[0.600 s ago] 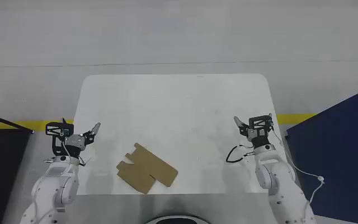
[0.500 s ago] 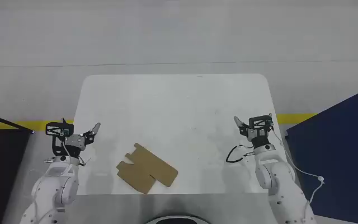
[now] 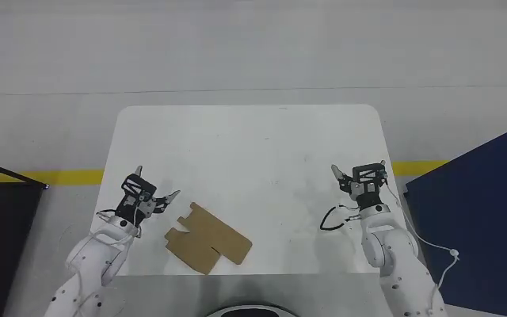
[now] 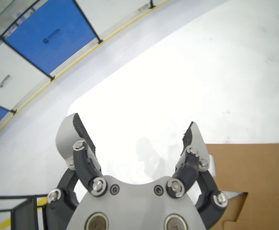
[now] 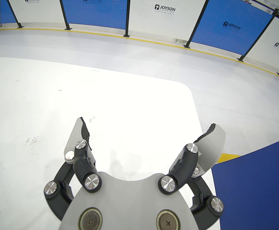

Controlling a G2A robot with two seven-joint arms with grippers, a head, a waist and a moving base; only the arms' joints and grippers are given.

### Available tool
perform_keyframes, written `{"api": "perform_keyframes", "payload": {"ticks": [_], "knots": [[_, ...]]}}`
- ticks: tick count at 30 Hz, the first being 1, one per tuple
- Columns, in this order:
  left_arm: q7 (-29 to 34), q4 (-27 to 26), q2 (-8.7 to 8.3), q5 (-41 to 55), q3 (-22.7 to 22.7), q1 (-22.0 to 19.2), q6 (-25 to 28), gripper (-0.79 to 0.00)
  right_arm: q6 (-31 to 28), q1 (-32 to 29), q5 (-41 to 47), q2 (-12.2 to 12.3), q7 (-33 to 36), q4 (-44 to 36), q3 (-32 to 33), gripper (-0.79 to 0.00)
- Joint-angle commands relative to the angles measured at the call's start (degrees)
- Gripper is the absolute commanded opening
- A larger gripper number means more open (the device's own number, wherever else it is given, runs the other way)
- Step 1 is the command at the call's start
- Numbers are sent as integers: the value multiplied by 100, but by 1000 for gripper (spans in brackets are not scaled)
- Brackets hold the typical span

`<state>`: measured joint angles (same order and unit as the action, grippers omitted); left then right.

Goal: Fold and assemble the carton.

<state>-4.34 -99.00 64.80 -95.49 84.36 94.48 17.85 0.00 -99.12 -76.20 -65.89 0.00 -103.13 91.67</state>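
Observation:
A flat, unfolded brown carton [image 3: 208, 238] lies on the white table [image 3: 253, 150] near its front edge, left of centre. In the left wrist view the carton [image 4: 246, 172] shows beside one finger. My left gripper [image 3: 156, 183] hovers just left of the carton, open, with nothing between its fingers [image 4: 81, 128]. My right gripper [image 3: 358, 171] stands open near the table's right edge, far from the carton; in the right wrist view the right gripper [image 5: 148, 127] is above bare table.
A dark blue panel [image 3: 467, 214] stands off the table's right side, close to the right arm. Blue and white barrier panels [image 5: 152, 13] and a yellow floor line [image 5: 139, 39] lie beyond the table.
My left gripper has moved right from the table's left edge to just beside the carton and has turned. The right arm and the carton have not moved.

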Motion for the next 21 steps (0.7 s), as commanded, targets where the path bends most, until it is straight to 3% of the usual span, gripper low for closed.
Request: {"api": "perform_keyframes", "payload": {"ticks": [1, 7, 16, 21], "knots": [[-105, 27, -24, -292, -17, -15, 191, 0, 0, 0, 0, 0, 0, 0, 0, 0], [-279, 259, -39, -719, -245, -230, 383, 0, 0, 0, 0, 0, 0, 0, 0, 0], [222, 643, 88, -1600, -1140, -652, -433, 0, 0, 0, 0, 0, 0, 0, 0, 0], [255, 849, 134, -1627, -1374, -776, -499, 0, 0, 0, 0, 0, 0, 0, 0, 0]]}}
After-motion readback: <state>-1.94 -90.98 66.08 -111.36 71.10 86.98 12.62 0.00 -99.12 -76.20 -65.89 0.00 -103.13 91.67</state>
